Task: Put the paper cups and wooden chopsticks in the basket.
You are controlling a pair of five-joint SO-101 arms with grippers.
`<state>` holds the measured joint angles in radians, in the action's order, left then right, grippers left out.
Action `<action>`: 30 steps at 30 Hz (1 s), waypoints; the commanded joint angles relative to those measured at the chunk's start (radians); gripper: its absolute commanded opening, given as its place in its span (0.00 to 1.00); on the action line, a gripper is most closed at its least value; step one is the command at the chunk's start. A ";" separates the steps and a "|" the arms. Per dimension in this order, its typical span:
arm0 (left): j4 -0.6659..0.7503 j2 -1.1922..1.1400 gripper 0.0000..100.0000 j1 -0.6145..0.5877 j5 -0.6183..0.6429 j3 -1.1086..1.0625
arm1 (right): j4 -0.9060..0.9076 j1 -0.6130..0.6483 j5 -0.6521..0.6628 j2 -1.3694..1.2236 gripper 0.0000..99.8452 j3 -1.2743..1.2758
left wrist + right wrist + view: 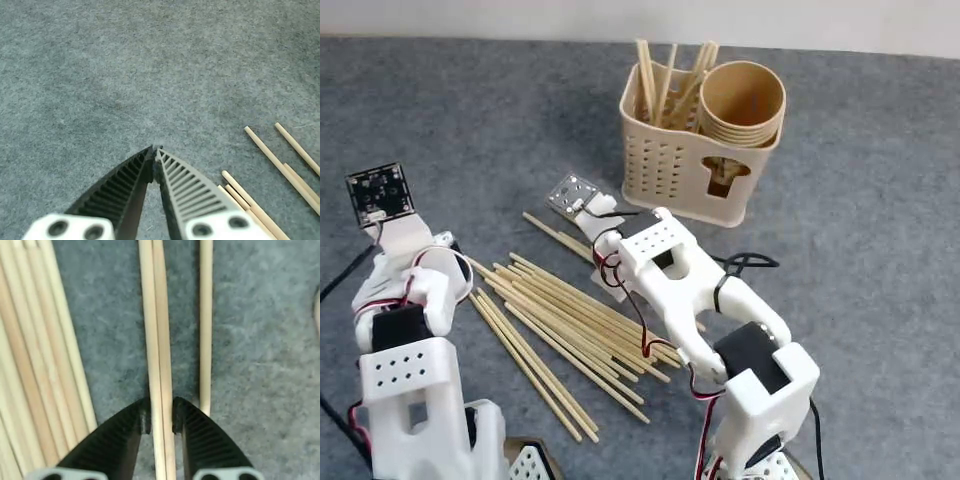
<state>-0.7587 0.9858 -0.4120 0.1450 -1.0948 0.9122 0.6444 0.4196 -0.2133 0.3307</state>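
One beige perforated plastic basket (690, 175) stands at upper centre, holding one stack of tan paper cups (742, 100), count indistinct, and several upright wooden chopsticks (655, 80). Loose chopsticks (560, 335), too many to count, lie at mid-frame on grey carpet (880, 250). The right gripper (161, 415) is closing on two adjoining chopsticks (159, 340). The left gripper (154, 151) is closed and empty.

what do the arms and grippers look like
Left arm and right arm: white plastic shells, black motors, red and black wires, a small camera board at each wrist. Left gripper: ribbed tapered fingers, one black, one grey. Right gripper: ribbed black fingers.
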 commanded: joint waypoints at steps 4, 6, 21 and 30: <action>0.017 0.021 0.03 -0.018 0.003 0.012 | 0.104 -0.016 0.009 0.018 0.03 -0.110; 0.017 0.021 0.03 -0.018 0.003 0.012 | 0.140 -0.018 0.009 0.018 0.00 -0.154; 0.017 0.021 0.03 -0.018 0.003 0.012 | 0.197 -0.007 0.003 0.012 0.06 -0.205; 0.017 0.021 0.03 -0.018 0.003 0.012 | 0.162 0.016 0.003 -0.047 0.11 -0.203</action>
<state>-0.7587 0.9858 -0.4212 0.1450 -1.0948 1.0917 0.6429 0.4196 -0.2424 0.1726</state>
